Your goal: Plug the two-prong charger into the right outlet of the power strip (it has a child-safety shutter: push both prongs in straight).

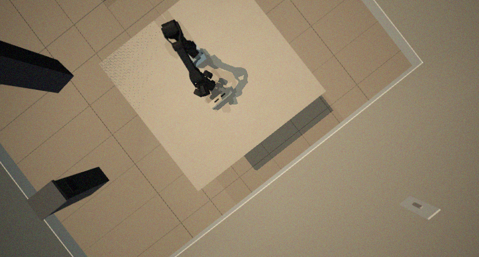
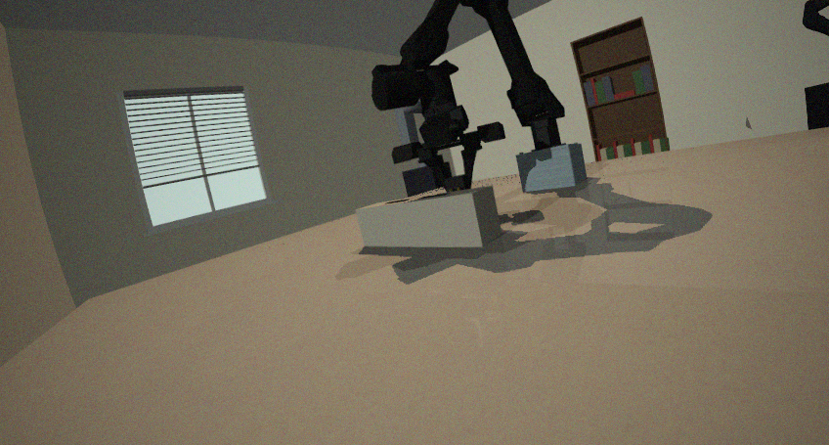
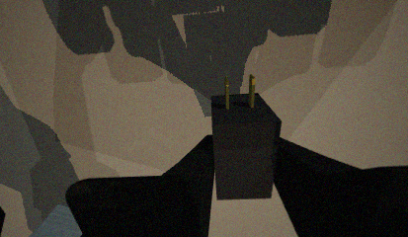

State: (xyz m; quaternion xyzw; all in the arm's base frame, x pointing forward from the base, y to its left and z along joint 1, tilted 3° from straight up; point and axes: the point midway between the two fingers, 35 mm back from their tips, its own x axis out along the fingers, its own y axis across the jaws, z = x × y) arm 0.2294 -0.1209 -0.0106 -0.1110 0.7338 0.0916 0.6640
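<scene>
The gripper (image 2: pixel 457 175) (image 3: pixel 244 148) is shut on the charger (image 2: pixel 458 182) (image 3: pixel 244 170), a dark block held between both fingers. Its two gold prongs (image 3: pixel 239 93) point away from the wrist camera and touch nothing visible in that view. The pale power strip (image 1: pixel 220 103) (image 2: pixel 421 226) lies on the table. Its two dark outlets show from above in the top view. In the exterior view the charger appears low at the strip's rear top edge, near its right end; the gap between them cannot be judged. The strip is not in the wrist view. The arm hides the fingertips in the top view.
A light blue block (image 1: pixel 200 59) (image 2: pixel 552 170) stands at the arm's base, behind the strip in the exterior view. The arm's shadow falls across the table (image 1: pixel 188 147) and around the strip. A dark box (image 2: pixel 418 180) shows behind the gripper.
</scene>
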